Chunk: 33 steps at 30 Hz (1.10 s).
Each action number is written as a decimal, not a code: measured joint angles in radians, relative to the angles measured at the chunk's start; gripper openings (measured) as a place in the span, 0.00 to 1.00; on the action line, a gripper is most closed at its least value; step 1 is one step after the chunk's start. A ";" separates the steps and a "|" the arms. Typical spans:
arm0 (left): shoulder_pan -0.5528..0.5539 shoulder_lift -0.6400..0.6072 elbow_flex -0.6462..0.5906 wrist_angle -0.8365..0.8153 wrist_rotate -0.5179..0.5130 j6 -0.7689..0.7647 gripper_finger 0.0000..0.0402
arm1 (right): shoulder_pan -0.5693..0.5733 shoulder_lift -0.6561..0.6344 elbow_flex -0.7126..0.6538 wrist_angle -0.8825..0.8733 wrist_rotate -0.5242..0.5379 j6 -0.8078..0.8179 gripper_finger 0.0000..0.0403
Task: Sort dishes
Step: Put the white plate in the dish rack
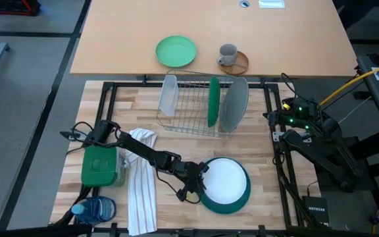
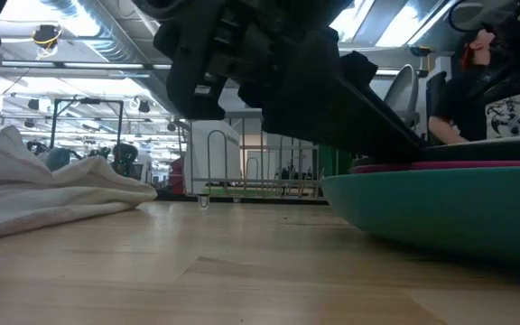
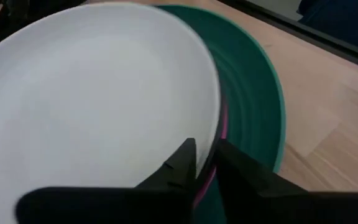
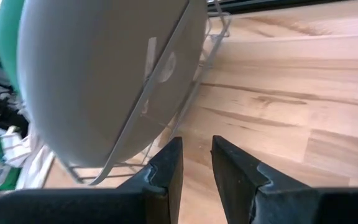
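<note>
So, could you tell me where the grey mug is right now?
In the high view, the grey mug sits on the far tan table, just right of the small mint-green plate, beyond the dish rack.

Overhead, table-level and left wrist views share the plate stack (image 1: 226,186).

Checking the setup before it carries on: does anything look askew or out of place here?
Only slightly: in the stack by the left pincer, the round white plate sits off-centre on the teal-green plate, with a pink plate's edge showing between them. Nothing is spilled or broken.
</note>
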 joint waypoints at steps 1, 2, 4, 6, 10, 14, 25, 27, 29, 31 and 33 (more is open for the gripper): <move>0.000 0.000 0.000 0.001 0.000 0.010 0.09 | 0.000 0.000 0.000 0.000 -0.013 0.000 0.22; 0.000 0.000 0.000 0.001 0.000 0.019 0.06 | 0.000 0.000 0.000 0.000 -0.026 0.000 0.22; 0.000 0.000 0.000 0.004 -0.002 0.024 0.02 | 0.000 0.000 0.000 0.000 -0.067 0.000 0.22; 0.000 0.000 0.000 0.007 -0.005 0.018 0.01 | 0.000 0.000 0.000 0.000 -0.123 0.000 0.22; -0.002 -0.001 0.000 0.003 -0.007 0.016 0.02 | 0.000 0.000 0.000 0.000 -0.259 0.001 0.22; -0.004 -0.002 0.000 0.001 -0.008 0.001 0.01 | 0.000 0.000 0.000 0.000 -0.369 0.021 0.22; -0.001 -0.002 0.000 0.001 -0.008 -0.006 0.01 | 0.000 -0.001 0.000 -0.152 -0.385 0.111 0.22; 0.001 -0.002 0.000 0.001 -0.008 -0.006 0.01 | 0.000 -0.001 0.000 -0.159 -0.385 0.129 0.22; 0.003 -0.002 0.000 0.001 -0.007 -0.006 0.01 | 0.000 -0.001 0.000 -0.150 -0.386 0.152 0.22; 0.007 -0.002 0.000 0.000 -0.006 -0.006 0.01 | 0.000 -0.001 0.000 -0.136 -0.386 0.164 0.22; 0.011 -0.002 0.000 -0.002 -0.005 -0.006 0.01 | 0.000 -0.001 0.000 -0.097 -0.395 0.185 0.22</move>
